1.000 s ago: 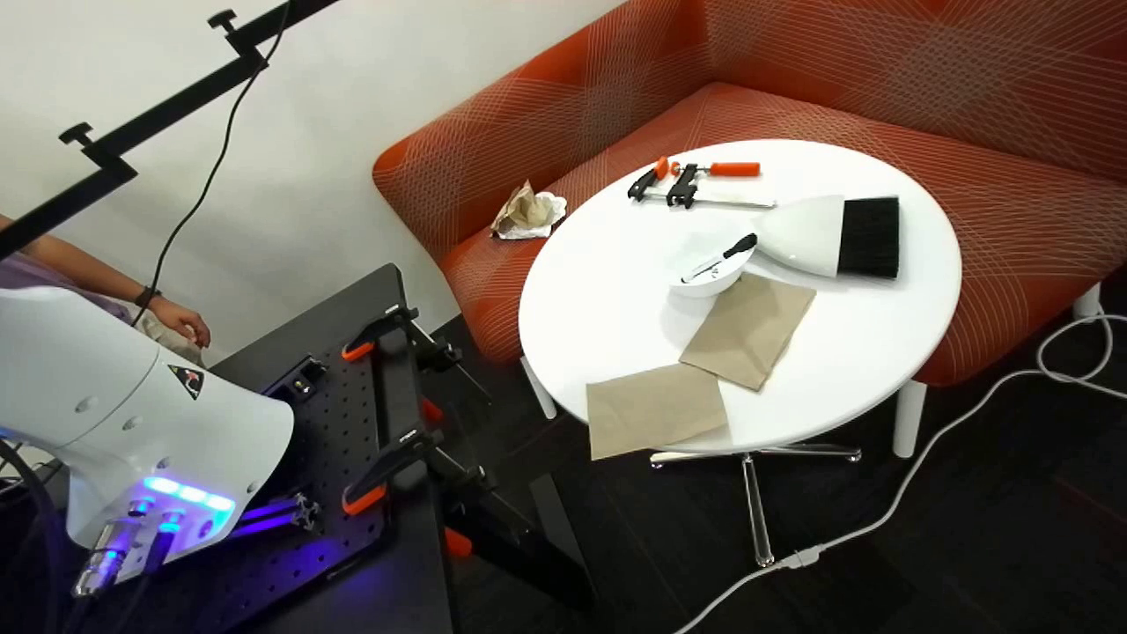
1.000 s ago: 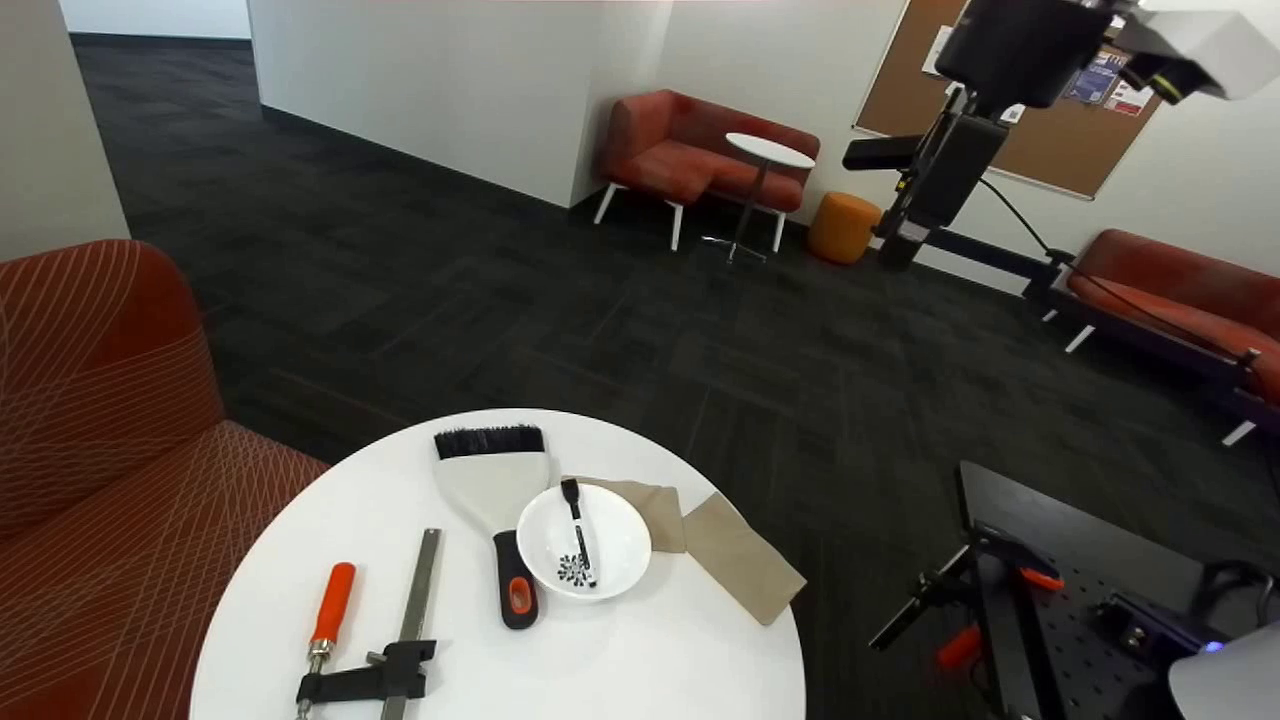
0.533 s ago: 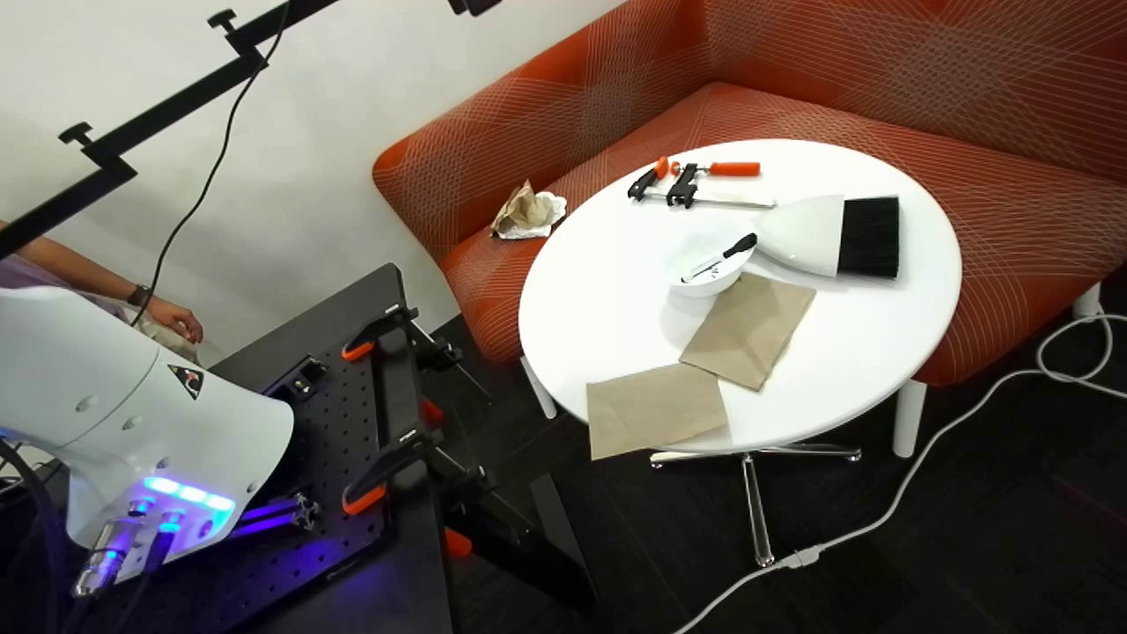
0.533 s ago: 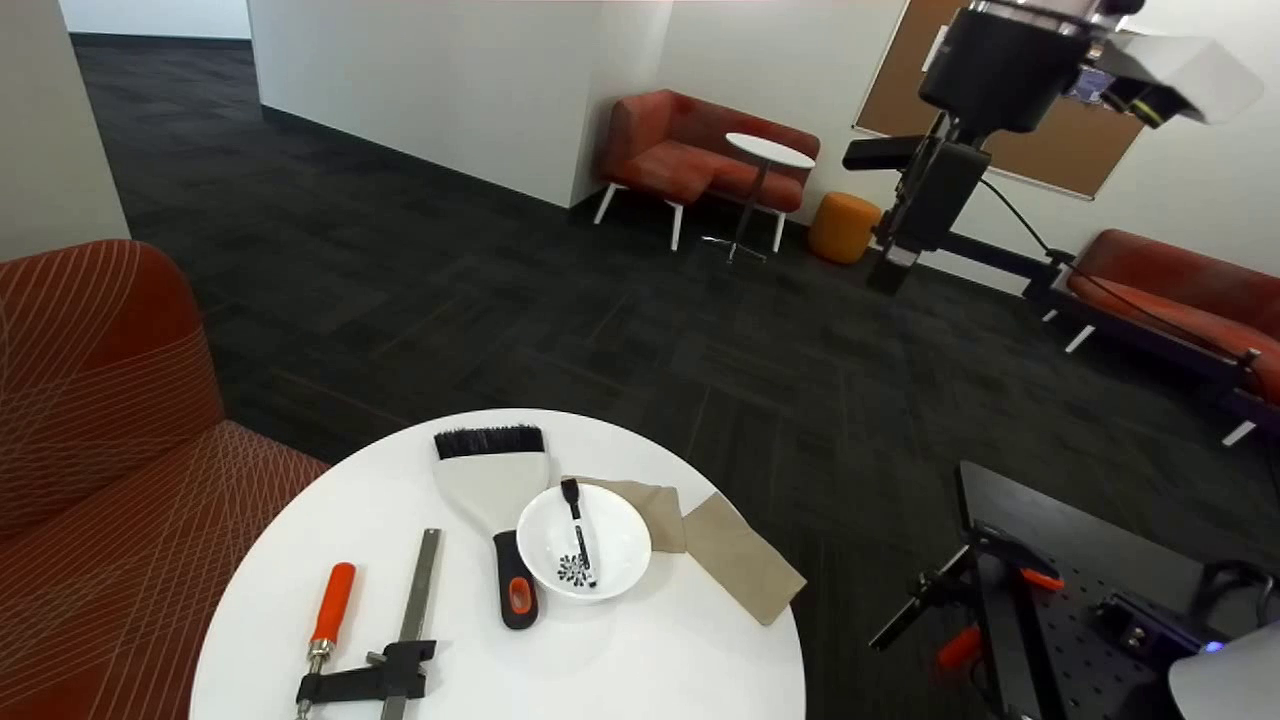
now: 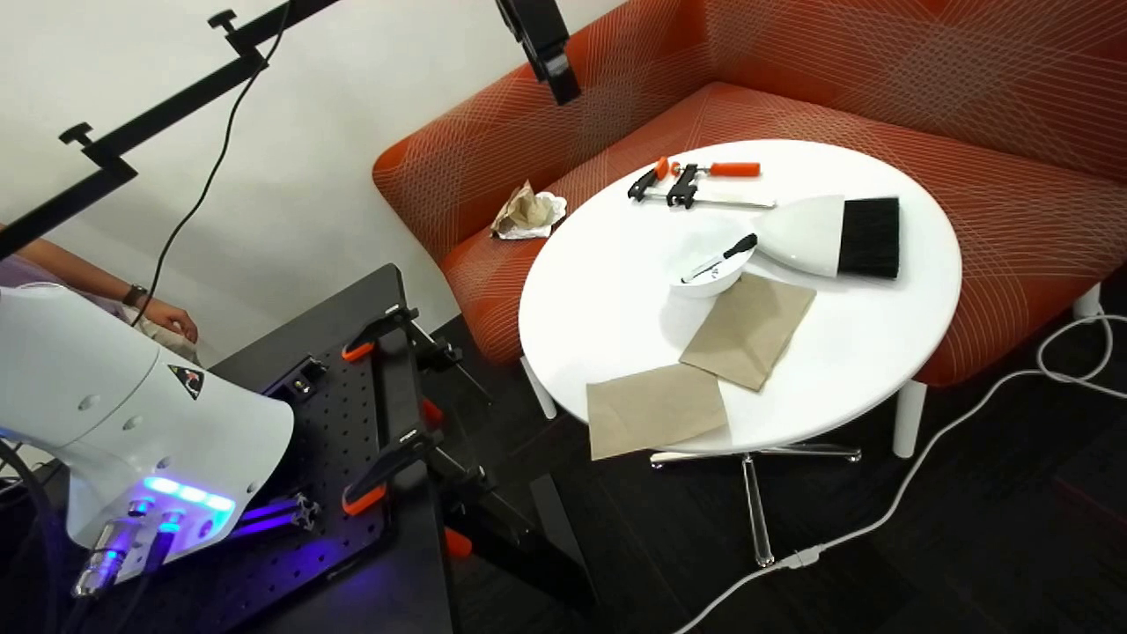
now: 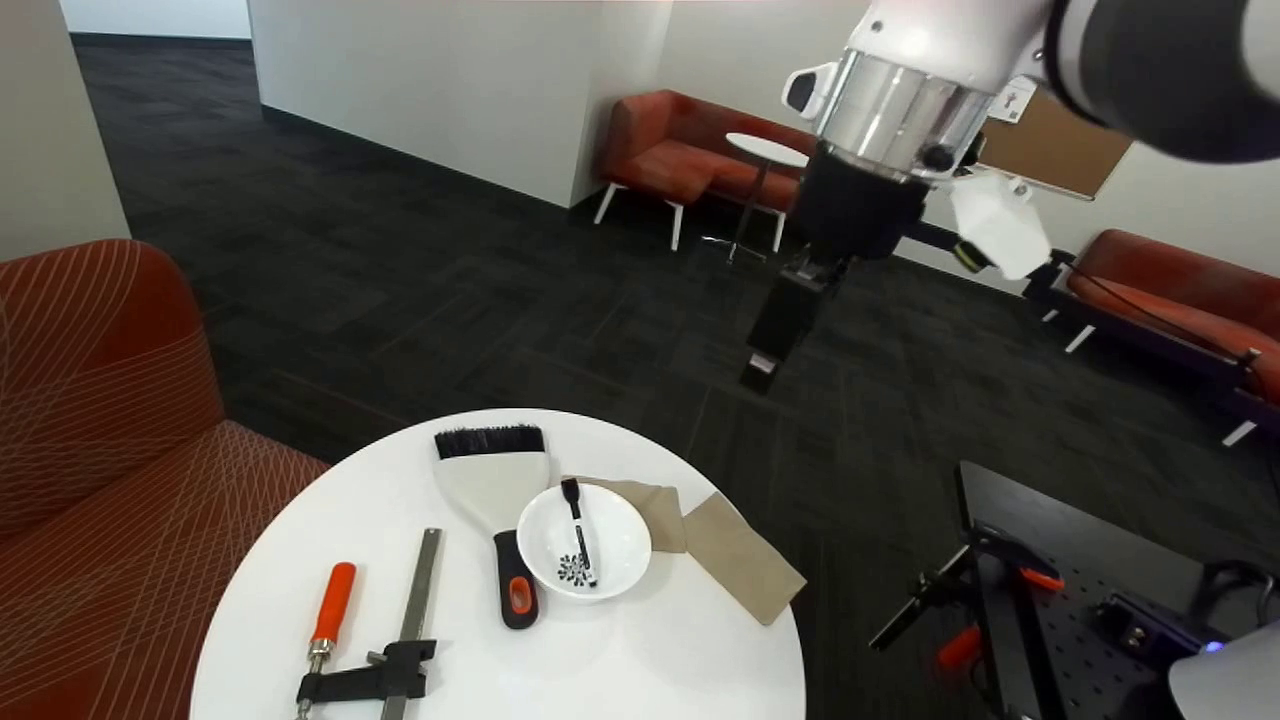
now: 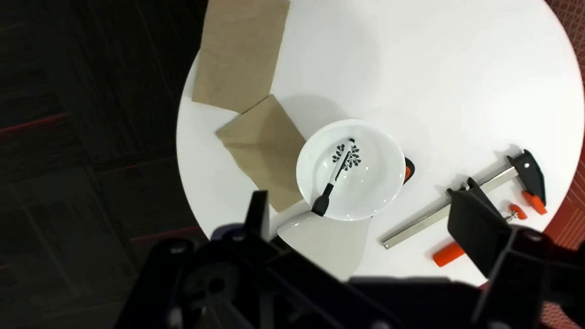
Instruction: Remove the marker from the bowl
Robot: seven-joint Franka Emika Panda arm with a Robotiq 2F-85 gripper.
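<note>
Plainly, the marker [image 7: 335,177] is in the bowl [image 7: 379,180], slanting, its black end reaching over the rim and its thin tip beside the leafy print [image 7: 354,160] inside. Dark marks on its barrel may be lettering, though too small to read for certain. The gripper [image 7: 361,203] hangs higher than the bowl and apart from it, jaws wide. Just beside the bowl on the table [image 7: 457,82] lie a brush [image 6: 495,480] and a brown napkin [image 7: 269,148]; a second napkin [image 7: 242,52] sits farther from it, and a red-handled clamp [image 6: 405,668] lies near the bowl with the brush's handle between.
</note>
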